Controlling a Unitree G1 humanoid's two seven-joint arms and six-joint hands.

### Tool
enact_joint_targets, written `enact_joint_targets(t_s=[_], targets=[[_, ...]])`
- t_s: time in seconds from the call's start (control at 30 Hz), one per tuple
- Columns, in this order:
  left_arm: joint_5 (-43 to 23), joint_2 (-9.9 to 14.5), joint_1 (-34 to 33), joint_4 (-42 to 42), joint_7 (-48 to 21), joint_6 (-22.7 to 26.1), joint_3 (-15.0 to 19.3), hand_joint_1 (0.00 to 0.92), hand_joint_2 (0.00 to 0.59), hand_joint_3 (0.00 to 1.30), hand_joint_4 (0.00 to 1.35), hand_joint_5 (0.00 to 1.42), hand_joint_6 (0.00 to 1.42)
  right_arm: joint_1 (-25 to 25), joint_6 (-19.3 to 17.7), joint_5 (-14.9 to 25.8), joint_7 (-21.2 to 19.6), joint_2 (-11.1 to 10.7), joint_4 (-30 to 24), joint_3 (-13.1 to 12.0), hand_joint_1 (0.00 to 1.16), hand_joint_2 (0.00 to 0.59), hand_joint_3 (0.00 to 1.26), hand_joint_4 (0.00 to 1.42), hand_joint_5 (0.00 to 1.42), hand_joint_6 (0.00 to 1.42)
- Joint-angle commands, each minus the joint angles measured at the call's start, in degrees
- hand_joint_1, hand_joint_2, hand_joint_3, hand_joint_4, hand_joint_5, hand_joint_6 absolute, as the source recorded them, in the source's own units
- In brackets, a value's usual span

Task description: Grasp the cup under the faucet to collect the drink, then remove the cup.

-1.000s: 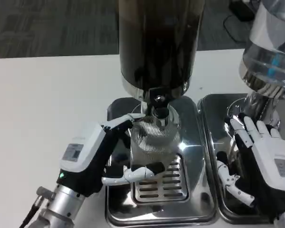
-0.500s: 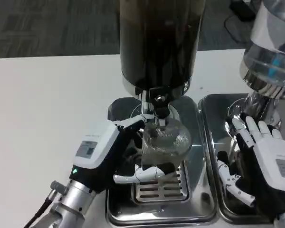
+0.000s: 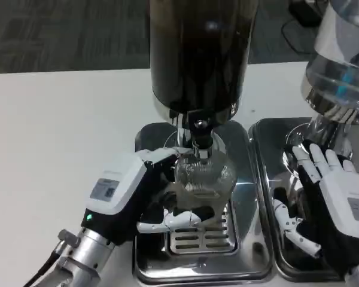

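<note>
Cup (image 3: 204,173), clear and ribbed, sits right under the faucet (image 3: 200,139) of the dark drink dispenser (image 3: 200,54), above the slotted drip tray (image 3: 194,239) on the white bench (image 3: 60,137). The left hand (image 3: 140,194) holds it, fingers wrapped round its left side and thumb below. Whether liquid is in the cup is hard to tell. The right hand (image 3: 329,200) holds nothing, fingers spread, over the neighbouring steel tray (image 3: 269,197) beside a second dispenser (image 3: 341,66).
</note>
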Motion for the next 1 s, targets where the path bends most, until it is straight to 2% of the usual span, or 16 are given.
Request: enact_joint_targets(t_s=[0.03, 0.33, 0.6, 0.73, 0.87, 1.0], targets=[[-0.7, 1.1, 1.6, -2.5, -2.6, 2.3, 0.4, 0.230, 0.095, 0.37, 0.34, 0.58, 0.40, -0.7, -0.5, 0.8, 0.4, -0.4, 0.4, -0.3, 0.26, 0.479, 0.08, 0.00, 0.00, 0.00], [-3.2, 3.4, 5.5, -9.4, -7.6, 4.4, 2.5, 0.129, 0.058, 0.29, 0.29, 0.51, 0.34, -1.5, -1.3, 1.5, 0.9, -1.1, 1.2, 0.0, 0.26, 0.479, 0.08, 0.00, 0.00, 0.00], [-5.4, 5.1, 9.2, -14.5, -10.5, 4.7, 5.7, 0.084, 0.035, 0.27, 0.27, 0.50, 0.34, -2.0, -1.9, 1.8, 0.7, -1.1, 2.3, 0.3, 0.26, 0.479, 0.08, 0.00, 0.00, 0.00], [-6.7, 5.6, 11.9, -18.1, -11.3, 5.0, 8.0, 0.055, 0.024, 0.27, 0.27, 0.49, 0.33, -2.3, -2.3, 2.0, 0.8, -1.6, 2.4, 0.2, 0.26, 0.479, 0.08, 0.00, 0.00, 0.00], [-11.4, 6.7, 17.1, -24.1, -12.7, 5.3, 13.5, 0.009, 0.018, 0.26, 0.27, 0.49, 0.32, -2.4, -3.1, 2.4, 0.5, -2.8, 2.5, -0.5, 0.26, 0.479, 0.08, 0.00, 0.00, 0.00], [-12.5, 6.4, 19.7, -28.4, -14.5, 6.7, 16.1, 0.000, 0.014, 0.26, 0.27, 0.49, 0.31, -2.8, -4.1, 4.0, 0.5, -4.1, 3.2, -1.5, 0.26, 0.479, 0.08, 0.00, 0.00, 0.00]])
